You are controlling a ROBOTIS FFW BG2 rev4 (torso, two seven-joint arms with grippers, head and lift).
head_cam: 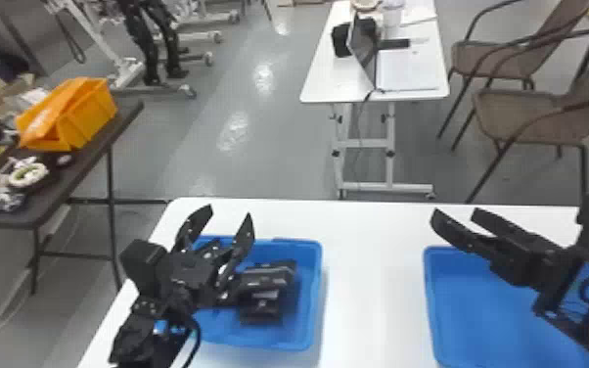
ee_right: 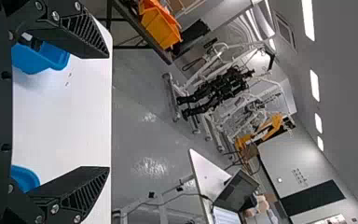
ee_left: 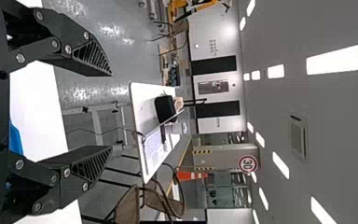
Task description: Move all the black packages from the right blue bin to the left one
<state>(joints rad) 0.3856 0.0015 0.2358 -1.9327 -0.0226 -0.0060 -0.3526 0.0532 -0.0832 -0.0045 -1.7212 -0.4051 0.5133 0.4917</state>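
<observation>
My left gripper [head_cam: 230, 220] is open above the left blue bin [head_cam: 311, 293], over its left part. Black packages [head_cam: 264, 284] lie together in that bin, to the right of this gripper and partly behind it. The right blue bin [head_cam: 474, 313] shows bare blue floor where the arm does not cover it. Over its far edge my right gripper [head_cam: 455, 218] is open, holding nothing. In the left wrist view, nothing is between the fingers of the left gripper [ee_left: 112, 112]. The right wrist view has the right gripper [ee_right: 109, 112] with its fingers wide apart.
Both bins stand on a white table [head_cam: 372, 235], with a strip of tabletop between them. A dark table [head_cam: 78, 171] with an orange bin [head_cam: 83, 112] is at the left. Farther back are a small white table [head_cam: 328, 83] with a laptop and brown chairs [head_cam: 518, 112].
</observation>
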